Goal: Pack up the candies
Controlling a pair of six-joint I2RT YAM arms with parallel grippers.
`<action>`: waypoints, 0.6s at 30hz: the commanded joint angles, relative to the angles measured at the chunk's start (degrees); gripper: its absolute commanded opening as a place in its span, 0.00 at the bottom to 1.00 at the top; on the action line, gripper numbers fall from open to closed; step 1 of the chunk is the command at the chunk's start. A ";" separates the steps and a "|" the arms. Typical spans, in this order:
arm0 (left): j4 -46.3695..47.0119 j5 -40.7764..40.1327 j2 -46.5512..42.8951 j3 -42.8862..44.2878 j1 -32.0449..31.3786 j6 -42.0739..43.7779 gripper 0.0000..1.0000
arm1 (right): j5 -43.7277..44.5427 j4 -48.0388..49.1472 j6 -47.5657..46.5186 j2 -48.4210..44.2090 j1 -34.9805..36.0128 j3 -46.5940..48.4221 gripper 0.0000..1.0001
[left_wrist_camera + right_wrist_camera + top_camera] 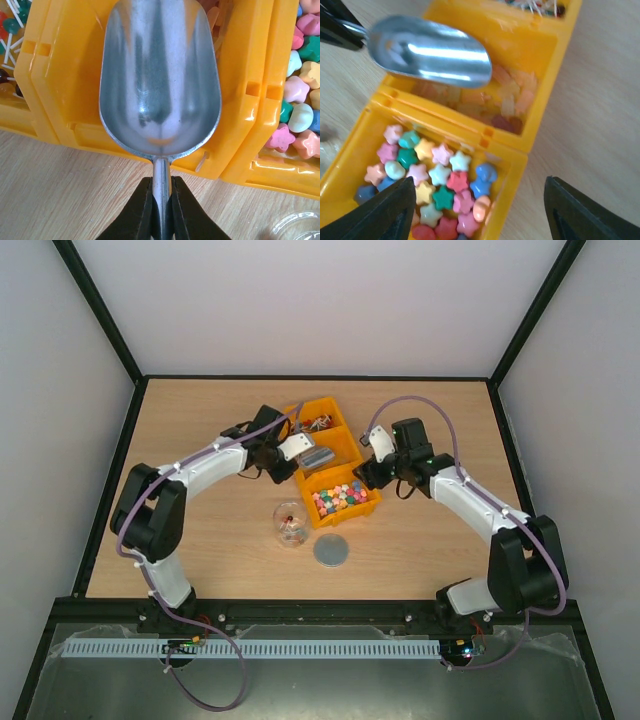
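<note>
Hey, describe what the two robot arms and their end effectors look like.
Both the left arm and right arm have white link shells between chunky black joints. A mauve cable loops loosely along each. The left end effector and right end effector have plain black tapered fingers.

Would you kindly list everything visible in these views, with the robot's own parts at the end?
bins: three, yellow, row mid-table
star candies: many, pastel, nearest bin
amber candies: many, orange, middle bin
stick sweets: several, red-white-dark, farthest bin
scoop: one, silver, empty, over middle bin
jar: one, clear, table beside nearest bin
disc: one, grey, table beside jar
table: one, light wood
left pincer: one, black, shut on scoop handle
right pincer: one, black, open above star candies
</note>
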 commanded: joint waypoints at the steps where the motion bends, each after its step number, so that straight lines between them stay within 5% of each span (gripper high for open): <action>1: -2.37 1.97 -1.30 2.51 1.14 0.57 0.02 | -7.62 3.73 -1.98 -1.44 -0.29 1.45 0.69; 9: -6.21 5.34 -4.98 3.77 2.76 4.57 0.02 | -18.76 12.07 -16.12 1.60 0.37 2.23 0.53; 18: -5.63 7.84 -6.79 3.39 2.85 6.94 0.02 | -20.58 7.35 -31.02 13.15 4.08 12.86 0.49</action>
